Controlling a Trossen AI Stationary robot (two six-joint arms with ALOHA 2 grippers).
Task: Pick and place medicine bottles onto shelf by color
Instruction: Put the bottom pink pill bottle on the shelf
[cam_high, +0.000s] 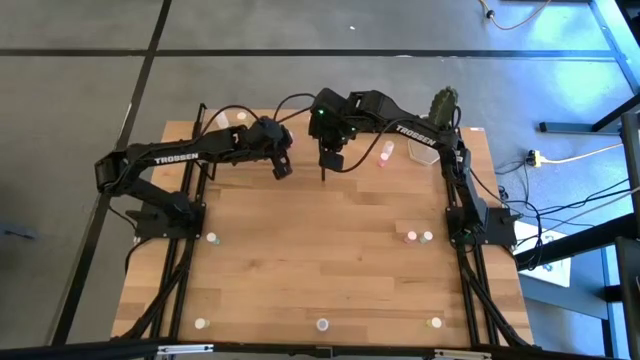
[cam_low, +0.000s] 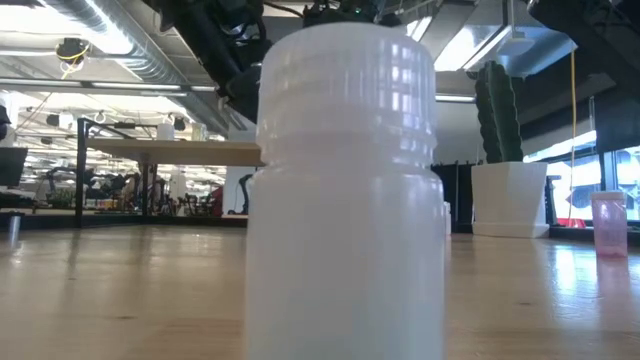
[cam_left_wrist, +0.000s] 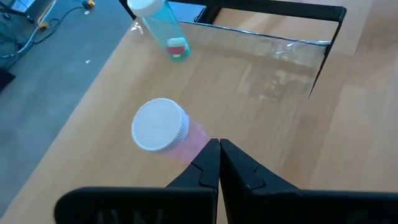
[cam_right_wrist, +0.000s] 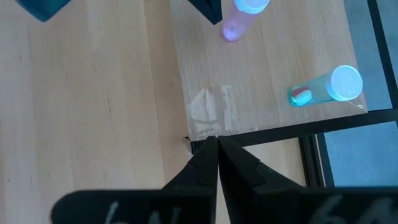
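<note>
A: Surface? Room?
B: Light-wood table (cam_high: 320, 250) on a grey floor; an open office shows beyond.
A: Shelf?
B: At the table's far edge (cam_right_wrist: 261, 74), carrying a pink bottle (cam_left_wrist: 163, 127) and a green one (cam_left_wrist: 163, 30).
A: Grippers?
B: Left gripper (cam_left_wrist: 219, 163) pressed together, empty, just beside the pink bottle. Right gripper (cam_right_wrist: 217, 158) likewise closed, empty, at the shelf's edge.

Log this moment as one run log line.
left gripper: shut, empty, over shelf by pink bottle | right gripper: shut, empty, at shelf edge
</note>
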